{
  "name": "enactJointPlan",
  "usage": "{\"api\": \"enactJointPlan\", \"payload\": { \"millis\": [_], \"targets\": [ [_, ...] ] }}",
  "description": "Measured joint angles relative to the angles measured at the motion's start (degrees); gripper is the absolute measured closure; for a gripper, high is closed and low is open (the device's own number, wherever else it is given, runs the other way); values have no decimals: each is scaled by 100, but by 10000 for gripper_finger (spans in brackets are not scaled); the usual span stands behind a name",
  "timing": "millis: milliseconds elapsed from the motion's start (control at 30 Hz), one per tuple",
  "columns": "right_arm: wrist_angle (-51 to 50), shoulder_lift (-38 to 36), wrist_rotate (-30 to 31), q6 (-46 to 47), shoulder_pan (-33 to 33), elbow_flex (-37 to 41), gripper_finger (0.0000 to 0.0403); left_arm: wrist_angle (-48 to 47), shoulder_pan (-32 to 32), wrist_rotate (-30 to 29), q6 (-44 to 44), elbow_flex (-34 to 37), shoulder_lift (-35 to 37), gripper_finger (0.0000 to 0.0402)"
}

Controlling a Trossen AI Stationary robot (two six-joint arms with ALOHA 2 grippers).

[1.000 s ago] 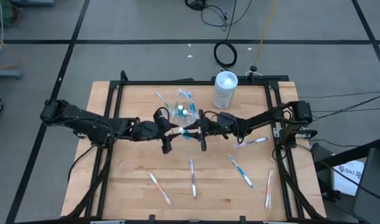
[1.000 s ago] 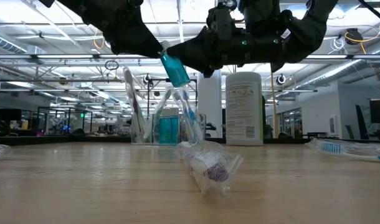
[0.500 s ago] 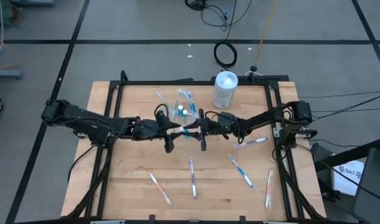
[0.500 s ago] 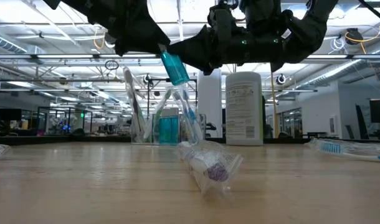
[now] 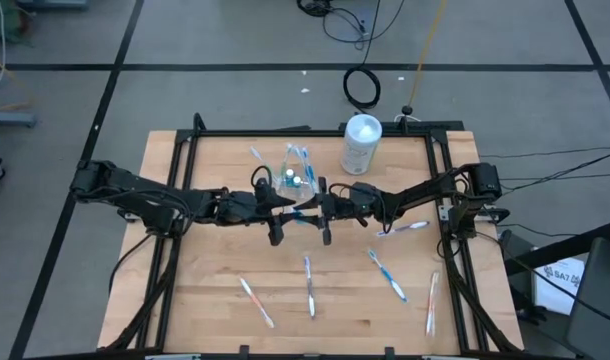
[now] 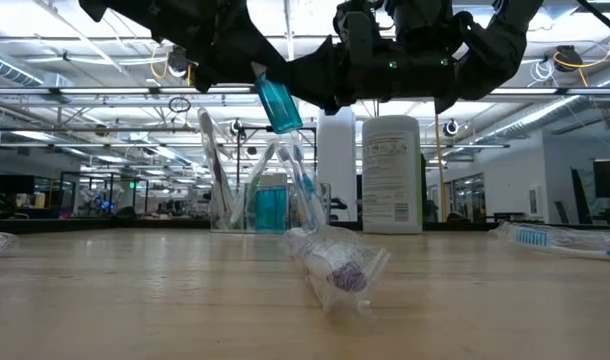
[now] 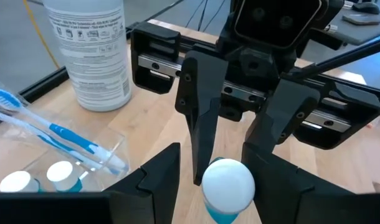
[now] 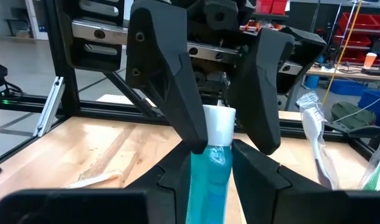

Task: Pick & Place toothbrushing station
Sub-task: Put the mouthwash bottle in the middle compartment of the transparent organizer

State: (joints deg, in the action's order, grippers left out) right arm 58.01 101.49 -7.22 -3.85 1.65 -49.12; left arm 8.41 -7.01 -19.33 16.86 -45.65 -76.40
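Left arm movement is the only change: the left gripper is now sitting closer in over the tube than a second ago, while everything else is keeping its place.

Nearest the table's front edge, four wrapped brushes are lying scattered and apart, one of them pointing end-on at the low camera. A fifth brush is lying farther back, toward the right side.

Above mid-table the two grippers are meeting nose to nose. The right gripper is pinching the tube's blue body and holding it tilted in the air, white cap toward the left arm. The left gripper's fingers are standing wide, one on each side of the cap, with gaps showing between cap and fingers in the left wrist view.

Just behind them the tumbler is standing upright, carrying brushes and two capped tubes. Farther back and to the right, the white container is standing near the table's far edge.
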Motion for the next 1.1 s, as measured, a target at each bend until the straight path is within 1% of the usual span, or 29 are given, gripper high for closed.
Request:
{"api": "enactJointPlan", "payload": {
  "millis": [433,533,667,800,1100],
  "targets": [
    [3,0,37,-8,0,0,307,-111,-2,7,120,0,8,225],
    [11,0,282,-8,-2,0,307,-334,0,0,118,0,182,225],
    [64,-7,275,-37,2,-2,307,-678,-4,-50,144,5,476,225],
    [88,-7,295,-35,7,-2,307,-682,-32,-234,247,6,525,225],
    [136,-7,280,-35,4,-2,307,-316,-31,-273,317,4,282,224]
  ]
}}
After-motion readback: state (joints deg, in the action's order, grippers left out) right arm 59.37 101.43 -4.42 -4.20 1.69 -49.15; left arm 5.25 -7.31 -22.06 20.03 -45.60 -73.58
